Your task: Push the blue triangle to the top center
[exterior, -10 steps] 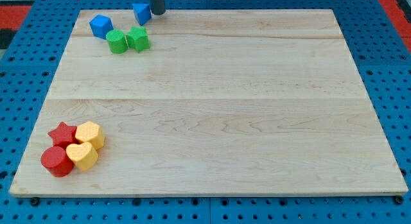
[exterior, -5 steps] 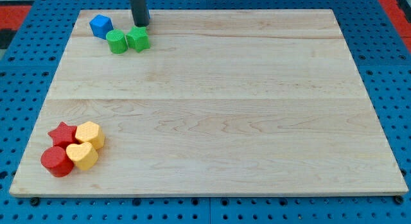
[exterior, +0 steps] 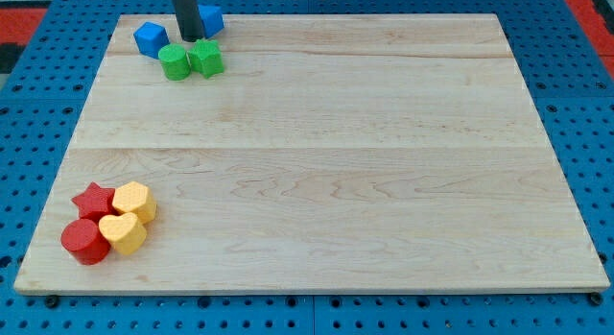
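Pale wooden surface (exterior: 336,153) is carrying two green blocks (exterior: 189,59) just below my tip (exterior: 191,37); no pincer is showing. Blue triangle (exterior: 211,18) is sitting immediately right of my tip, partly hidden behind the rod.

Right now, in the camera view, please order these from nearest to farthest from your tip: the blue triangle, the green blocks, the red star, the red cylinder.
1. Blue triangle: just right of my tip, at the board's top edge.
2. Green blocks: just below the tip; almost as near as the triangle.
3. Red star: far down, at the view's bottom left.
4. Red cylinder: lowest, slightly beyond the star.
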`<state>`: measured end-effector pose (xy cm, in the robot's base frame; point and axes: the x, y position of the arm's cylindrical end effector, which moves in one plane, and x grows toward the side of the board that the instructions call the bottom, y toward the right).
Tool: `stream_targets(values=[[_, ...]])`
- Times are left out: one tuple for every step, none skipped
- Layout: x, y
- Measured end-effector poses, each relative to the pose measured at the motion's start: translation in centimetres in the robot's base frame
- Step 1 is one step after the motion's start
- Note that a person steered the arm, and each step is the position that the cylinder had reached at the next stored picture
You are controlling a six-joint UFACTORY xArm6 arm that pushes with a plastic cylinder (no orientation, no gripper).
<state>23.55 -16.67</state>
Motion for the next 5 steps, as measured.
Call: stream_targets(values=[[-1.1, -0.7], [-2.5, -1.2], [-3.9, -1.9], [-4.4, -1.9], [-4.3, -1.1]])
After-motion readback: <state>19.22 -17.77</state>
